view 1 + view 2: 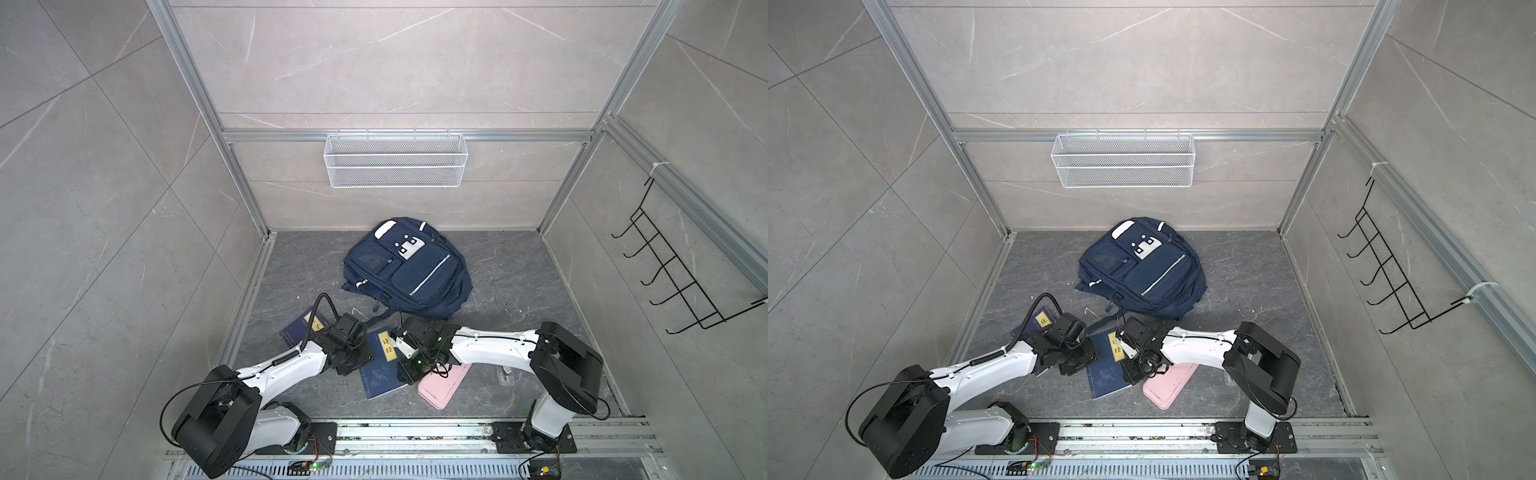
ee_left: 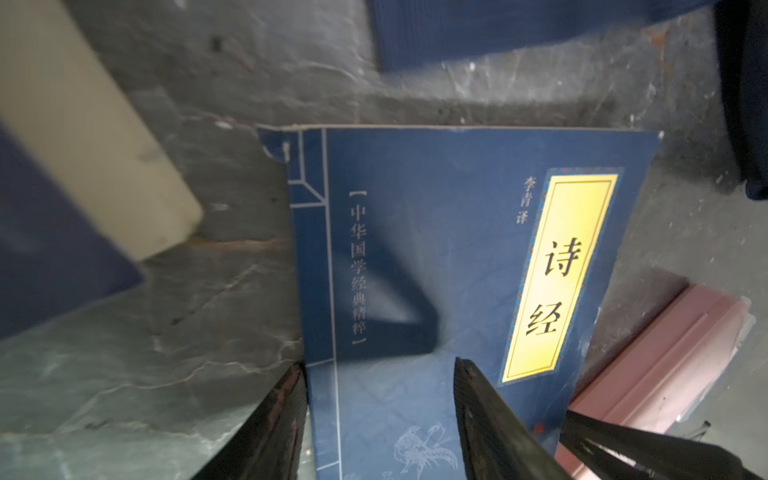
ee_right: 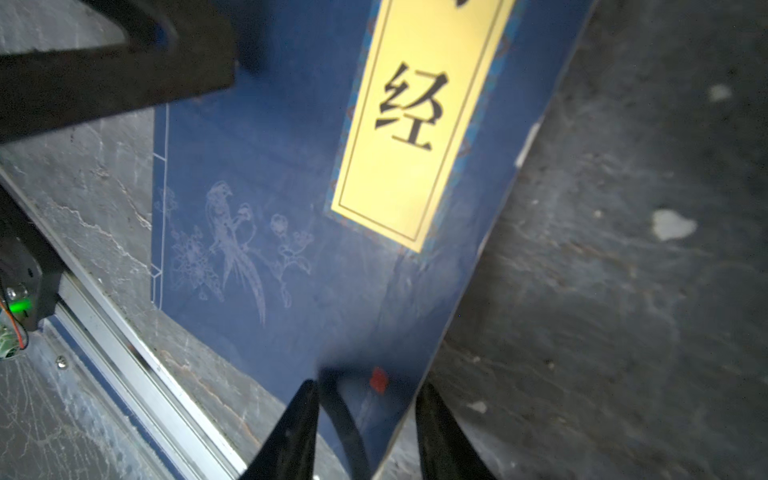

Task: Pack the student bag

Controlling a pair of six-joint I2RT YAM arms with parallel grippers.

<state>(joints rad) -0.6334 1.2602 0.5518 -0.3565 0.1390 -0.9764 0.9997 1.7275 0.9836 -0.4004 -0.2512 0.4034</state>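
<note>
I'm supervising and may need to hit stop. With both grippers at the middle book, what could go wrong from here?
1. The left gripper and right gripper both straddle edges of the same book, close together; they might collide or pull against each other.
2. The pink case lies right beside that book; it might get shoved.
3. The student bag shows no open mouth, so packing might stall.
</note>
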